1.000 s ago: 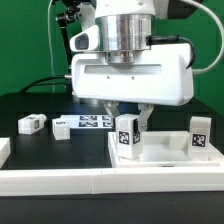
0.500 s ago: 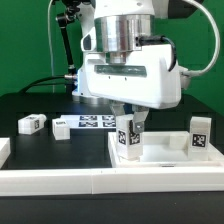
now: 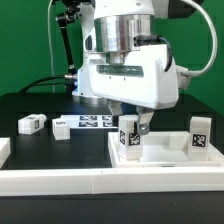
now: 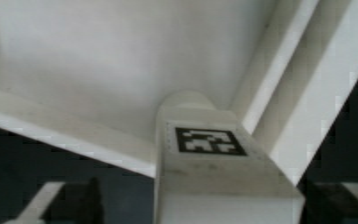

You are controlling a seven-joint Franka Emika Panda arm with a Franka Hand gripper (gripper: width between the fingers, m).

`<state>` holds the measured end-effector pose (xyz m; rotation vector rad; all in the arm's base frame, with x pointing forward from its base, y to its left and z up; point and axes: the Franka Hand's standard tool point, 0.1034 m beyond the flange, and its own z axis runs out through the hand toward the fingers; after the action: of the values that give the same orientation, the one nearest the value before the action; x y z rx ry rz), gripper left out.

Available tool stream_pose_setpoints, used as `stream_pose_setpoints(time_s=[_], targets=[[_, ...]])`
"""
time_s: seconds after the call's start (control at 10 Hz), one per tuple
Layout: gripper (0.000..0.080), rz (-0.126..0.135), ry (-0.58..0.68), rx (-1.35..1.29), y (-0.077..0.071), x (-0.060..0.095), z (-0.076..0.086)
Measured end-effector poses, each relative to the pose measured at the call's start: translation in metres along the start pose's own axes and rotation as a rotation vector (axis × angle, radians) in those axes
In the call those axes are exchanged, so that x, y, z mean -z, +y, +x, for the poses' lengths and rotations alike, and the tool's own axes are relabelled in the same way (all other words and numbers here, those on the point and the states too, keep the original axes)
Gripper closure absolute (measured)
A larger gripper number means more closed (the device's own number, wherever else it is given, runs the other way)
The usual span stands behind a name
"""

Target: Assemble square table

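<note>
Since a second ago the gripper [image 3: 131, 127] housing has twisted off square and is now sitting skewed. Over the last half second it is barely shifting. The upright leg [image 3: 128, 142] under it is staying in the same spot.

Going left to right in the exterior view:
- A white rail end [image 3: 5, 150] is poking in at the left edge.
- Two legs are lying on the black worktop [image 3: 30, 100], the first loose leg [image 3: 32, 123] and the second loose leg [image 3: 60, 128]. They are near each other, with open worktop around them.
- The marker board [image 3: 95, 122] is lying flat just past them, partly hidden by the gripper.
- The upright leg is standing at the near left corner of the square slab [image 3: 165, 152], tag facing the camera, tight to the slab's edge.
- The gripper is hanging straight over it, reaching down on either side.

In the wrist view the fingers [image 4: 66, 200] are standing clear of the upright leg [image 4: 208, 150], with a dark gap showing on the left side only. So the gripper [image 4: 194, 205] is spread apart and not clamping anything. There the leg is sitting right in the corner of the raised rim [image 4: 274, 70] of the square slab [image 4: 105, 60].

Back in the exterior view:
- The middle of the slab is lying bare, leaving plenty of room.
- The right-hand leg [image 3: 199, 135] is standing upright at the slab's right edge, well apart from the gripper.
- The front rail [image 3: 100, 183] is running along the front, just beside the slab's near edge.
</note>
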<state>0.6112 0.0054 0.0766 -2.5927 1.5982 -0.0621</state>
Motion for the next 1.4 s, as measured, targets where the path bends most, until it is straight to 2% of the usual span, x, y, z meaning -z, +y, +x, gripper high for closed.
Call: stream_pose_setpoints(time_s=[0.1, 0.3, 0.7, 1.1, 1.3, 1.4], targets=[[0.0174, 0.001, 0.000, 0.084, -0.0006, 0.0006, -0.0003], [0.0154, 0.003, 0.003, 0.351, -0.0018, 0.0007, -0.0012], [0.0150, 0.001, 0.003, 0.766, -0.0006, -0.0002, -0.0011], [0.0150, -0.035, 0.019, 1.116, -0.0028, -0.0002, -0.0050], [0.0150, -0.039, 0.018, 1.223, 0.0005, -0.0006, -0.0005], [0.0176, -0.042, 0.018, 1.253, 0.0005, -0.0007, -0.0006]])
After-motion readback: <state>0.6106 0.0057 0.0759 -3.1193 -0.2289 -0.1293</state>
